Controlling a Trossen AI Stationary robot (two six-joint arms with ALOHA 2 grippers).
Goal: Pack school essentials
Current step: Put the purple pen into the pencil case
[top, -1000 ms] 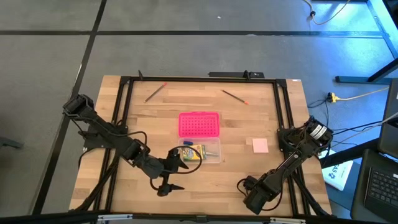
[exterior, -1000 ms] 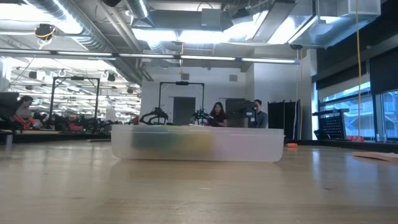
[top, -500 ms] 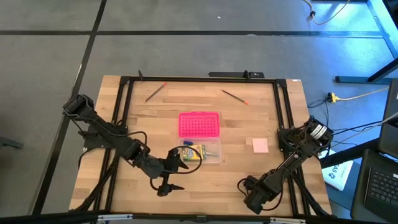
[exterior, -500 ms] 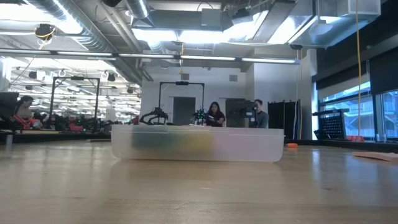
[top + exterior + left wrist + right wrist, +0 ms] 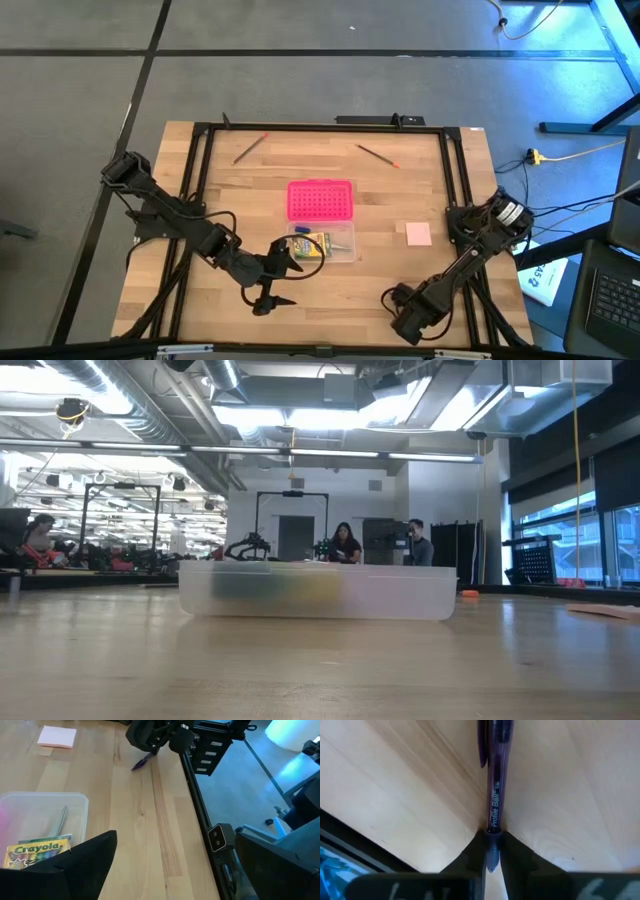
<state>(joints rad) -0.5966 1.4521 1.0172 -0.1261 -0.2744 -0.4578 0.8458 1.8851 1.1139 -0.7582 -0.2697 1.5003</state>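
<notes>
The clear box (image 5: 323,243) sits mid-table and holds the yellow-green crayon box (image 5: 37,851) and a thin metal-coloured item (image 5: 61,820). Its wall also shows in the low view (image 5: 318,592). My left gripper (image 5: 285,278) hovers open just left of the box, its fingers spread wide (image 5: 182,865). My right gripper (image 5: 393,298) is near the table's near right corner, shut on a purple pen (image 5: 495,795). The pale pink pad (image 5: 418,233) lies flat right of the box. Two pencils (image 5: 250,147) (image 5: 378,155) lie near the far edge. My right gripper pinches the purple pen by one end (image 5: 492,842) between its two fingers. The pen runs straight out along the fingers, clip end (image 5: 483,750) farthest away. In the left wrist view the pen (image 5: 142,761) slants down from the gripper toward the wood; whether its free end touches the table I cannot tell.
The bright pink dotted lid (image 5: 320,200) lies flat just beyond the clear box. Black frame rails (image 5: 455,180) run along the table's left, right and far sides. Bare wood shows between the box and my right gripper. People stand far off in the room behind.
</notes>
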